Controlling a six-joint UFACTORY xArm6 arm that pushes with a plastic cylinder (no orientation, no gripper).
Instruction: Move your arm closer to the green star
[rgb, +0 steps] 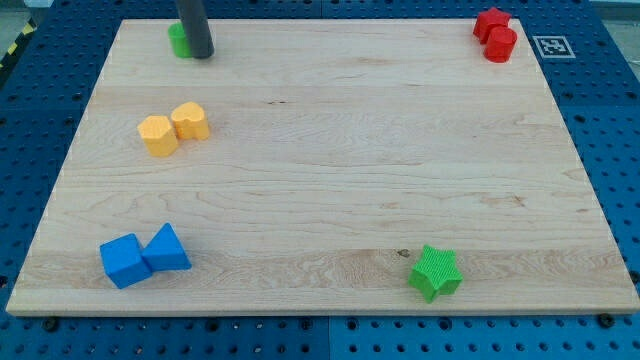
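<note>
The green star (435, 272) lies near the view's bottom edge of the wooden board (340, 160), right of centre. My tip (201, 54) stands at the view's top left, touching or just right of a small green block (179, 39) that the rod partly hides. The tip is far from the green star, across the board diagonally.
Two yellow blocks (158, 135) (190, 121) sit side by side at the left. A blue cube (124, 260) and a blue triangular block (167, 249) lie at the bottom left. Two red blocks (491, 22) (500, 44) sit at the top right corner.
</note>
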